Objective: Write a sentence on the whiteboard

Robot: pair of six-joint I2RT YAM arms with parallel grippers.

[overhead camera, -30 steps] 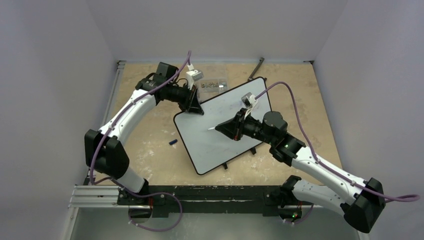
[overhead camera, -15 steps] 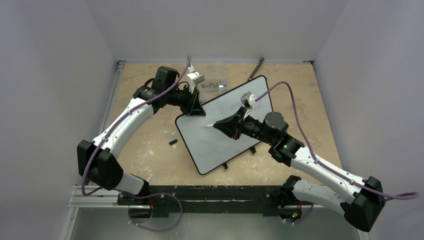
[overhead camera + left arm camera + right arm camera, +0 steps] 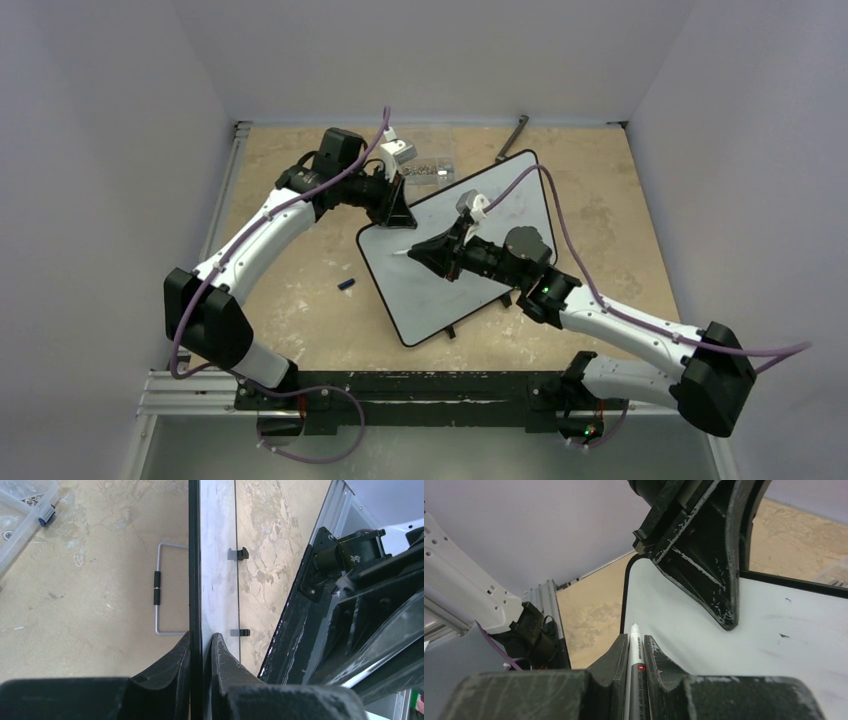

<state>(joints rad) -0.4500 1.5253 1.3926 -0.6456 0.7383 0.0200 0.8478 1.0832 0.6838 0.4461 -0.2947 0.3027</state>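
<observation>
Leftmost, a small dark-blue cap (image 3: 346,285) lies on the worn tan tabletop (image 3: 290,250), near the board's left edge. My left claw (image 3: 201,637) is pinched almost closed on the thin black frame of the large glossy white whiteboard (image 3: 430,290), at its far-left corner, one finger on either face. That board sits mid-table, turned diagonally, with its two small black clips (image 3: 238,553) on the long near edge. Over its middle, my right claw (image 3: 636,637) is clamped tight around a slim white-barrelled marker (image 3: 634,660), whose tip points toward the board's left corner; whether it touches, I cannot tell.
</observation>
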